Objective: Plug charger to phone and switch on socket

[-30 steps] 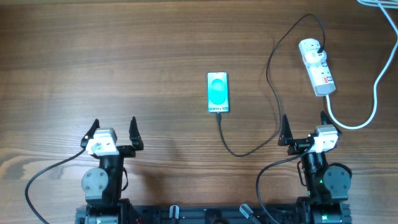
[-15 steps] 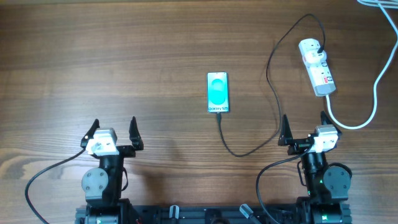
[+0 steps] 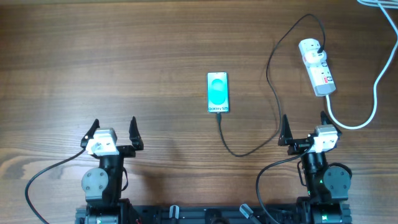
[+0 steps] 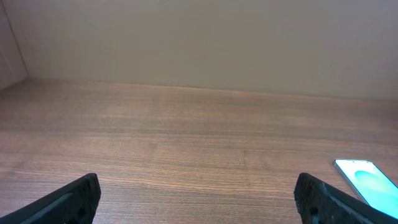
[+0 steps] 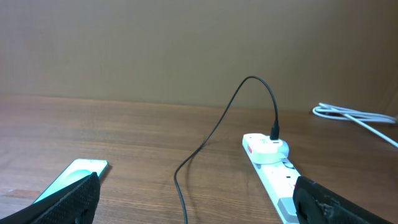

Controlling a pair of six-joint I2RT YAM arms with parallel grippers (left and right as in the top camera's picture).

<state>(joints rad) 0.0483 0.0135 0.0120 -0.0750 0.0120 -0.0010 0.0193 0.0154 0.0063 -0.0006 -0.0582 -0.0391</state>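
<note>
The phone (image 3: 217, 92) lies at the table's middle, teal screen up, its "Galaxy" end toward the arms; it also shows in the left wrist view (image 4: 365, 182) and the right wrist view (image 5: 68, 177). The thin black charger cable (image 3: 268, 62) runs from a white plug on the socket (image 3: 316, 67) in a loop down to the phone's near end, its tip (image 3: 219, 118) right at that end. The socket also shows in the right wrist view (image 5: 273, 167). My left gripper (image 3: 113, 132) is open and empty, left of the phone. My right gripper (image 3: 305, 127) is open and empty, near the socket.
A thick white cord (image 3: 367, 112) loops from the socket's near end off the right edge and back at the top right corner. Black arm cables (image 3: 46, 177) trail by both bases. A beige wall stands behind the table.
</note>
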